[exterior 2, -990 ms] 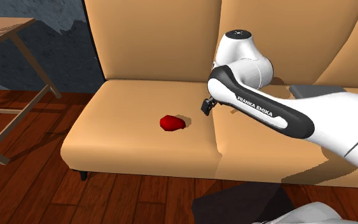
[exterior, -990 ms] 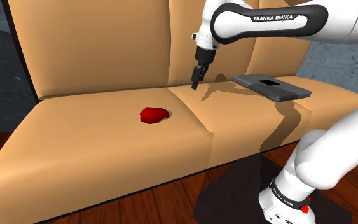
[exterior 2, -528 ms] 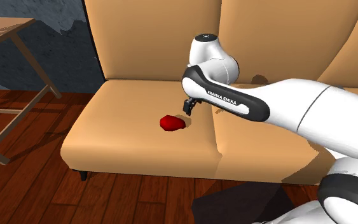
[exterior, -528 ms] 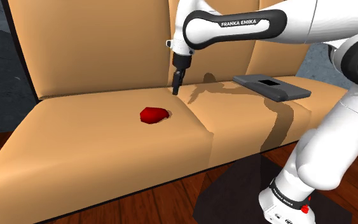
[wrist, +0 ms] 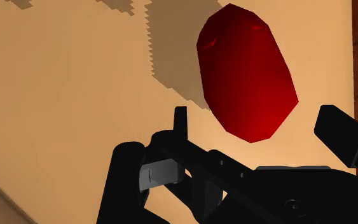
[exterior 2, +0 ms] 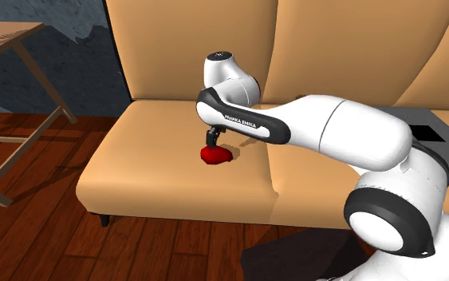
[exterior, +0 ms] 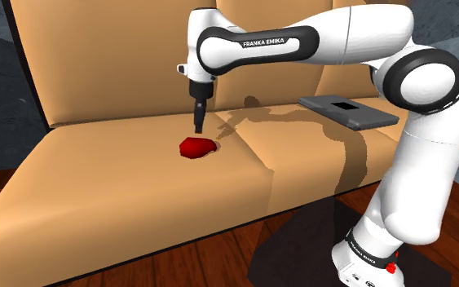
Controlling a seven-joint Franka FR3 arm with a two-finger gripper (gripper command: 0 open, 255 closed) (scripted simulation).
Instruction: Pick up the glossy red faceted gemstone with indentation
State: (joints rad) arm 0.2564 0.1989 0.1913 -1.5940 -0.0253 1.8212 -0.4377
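Note:
A glossy red faceted gemstone (exterior: 196,147) lies on the left seat cushion of a tan sofa (exterior: 97,171), close to the seam between cushions. My black gripper (exterior: 198,124) hangs point-down just above it, a short gap over its top. The second exterior view puts the gripper (exterior 2: 213,138) right over the gemstone (exterior 2: 214,154). Seen from the wrist, the gemstone (wrist: 247,73) sits just beyond the gripper (wrist: 258,127), whose two fingers stand apart, open, and touch nothing.
A flat dark grey slab (exterior: 348,112) rests on the sofa's right cushion, behind the arm. The backrest (exterior: 113,57) rises close behind the gemstone. A wooden table (exterior 2: 7,40) stands over the wood floor (exterior 2: 39,231) at the second exterior view's left.
The arm has swung toward the shoulder view's left and lowered, carrying the gripper from above the cushion seam to just over the gemstone. The gemstone has not moved.

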